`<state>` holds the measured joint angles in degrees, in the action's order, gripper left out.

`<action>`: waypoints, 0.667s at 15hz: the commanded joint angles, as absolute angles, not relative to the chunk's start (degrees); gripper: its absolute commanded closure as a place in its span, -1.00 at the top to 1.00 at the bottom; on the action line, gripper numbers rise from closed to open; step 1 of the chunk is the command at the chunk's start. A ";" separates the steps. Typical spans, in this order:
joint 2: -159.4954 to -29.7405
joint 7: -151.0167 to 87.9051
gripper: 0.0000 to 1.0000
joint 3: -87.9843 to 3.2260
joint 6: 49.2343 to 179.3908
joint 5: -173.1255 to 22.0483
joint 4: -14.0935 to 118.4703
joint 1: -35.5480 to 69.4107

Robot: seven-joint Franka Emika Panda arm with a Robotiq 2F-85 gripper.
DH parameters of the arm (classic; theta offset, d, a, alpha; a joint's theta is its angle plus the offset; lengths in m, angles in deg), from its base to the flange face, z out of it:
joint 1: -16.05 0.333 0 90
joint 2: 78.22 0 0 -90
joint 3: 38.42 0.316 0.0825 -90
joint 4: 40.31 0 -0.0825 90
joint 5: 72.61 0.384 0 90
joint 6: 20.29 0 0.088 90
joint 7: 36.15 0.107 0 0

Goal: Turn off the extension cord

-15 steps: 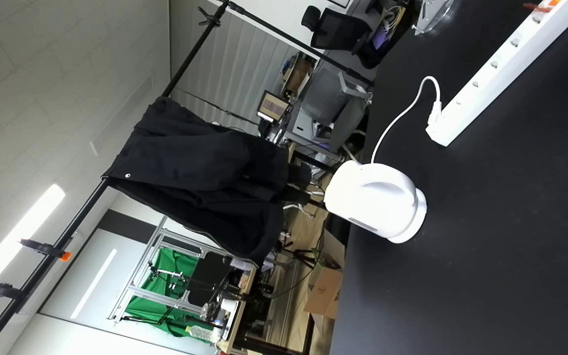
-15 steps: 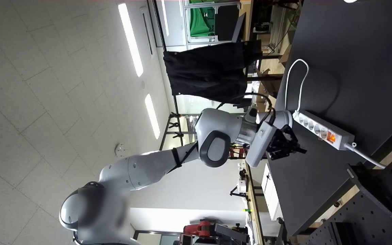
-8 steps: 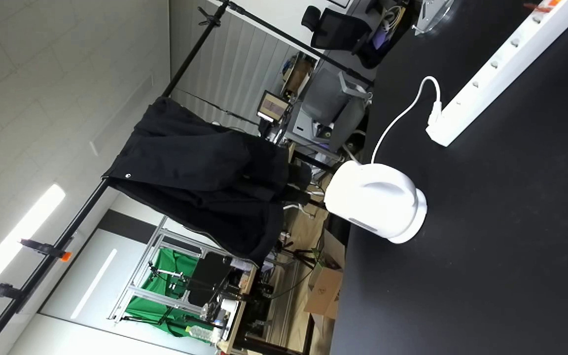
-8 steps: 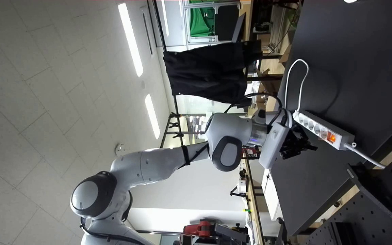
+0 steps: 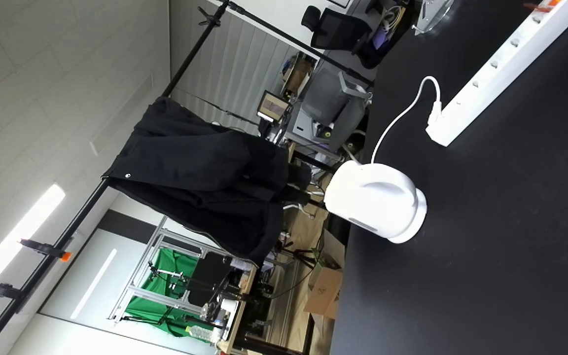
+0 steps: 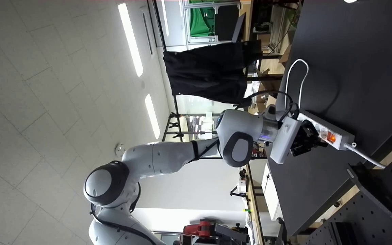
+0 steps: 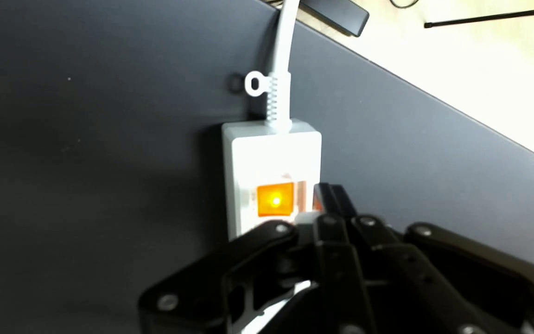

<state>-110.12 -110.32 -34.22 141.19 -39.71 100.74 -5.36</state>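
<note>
The extension cord, a long white power strip [image 6: 333, 129], lies on the dark table. It also shows in an exterior view [image 5: 498, 71] and in the wrist view [image 7: 276, 157]. Its orange switch [image 7: 275, 200] glows with a bright spot in the wrist view and is lit in an exterior view [image 6: 332, 137]. My gripper [image 7: 335, 189] is shut and empty, its fingertips side by side. In the wrist view the tips appear just right of the switch, over the strip's edge. In an exterior view the gripper [image 6: 323, 144] is beside the switch end and hides some sockets. Contact cannot be told.
A white kettle [image 5: 377, 202] stands on the table [image 5: 466, 276], with its thin white cable [image 5: 402, 116] plugged into the strip's far end. A thicker white cable [image 6: 366, 158] leaves the switch end over the table edge. A black perforated plate [image 6: 386, 197] is near that edge.
The arm has moved toward the strip, to the right in an exterior view, and the gripper is now closer to the switch. The strip and kettle have not moved. The switch stays lit.
</note>
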 commanded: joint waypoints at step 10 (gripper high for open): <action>-114.96 -109.55 -1.00 -25.93 142.75 -44.85 95.74 -18.34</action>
<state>-113.48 -110.40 -28.19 142.37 -44.40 97.15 -15.26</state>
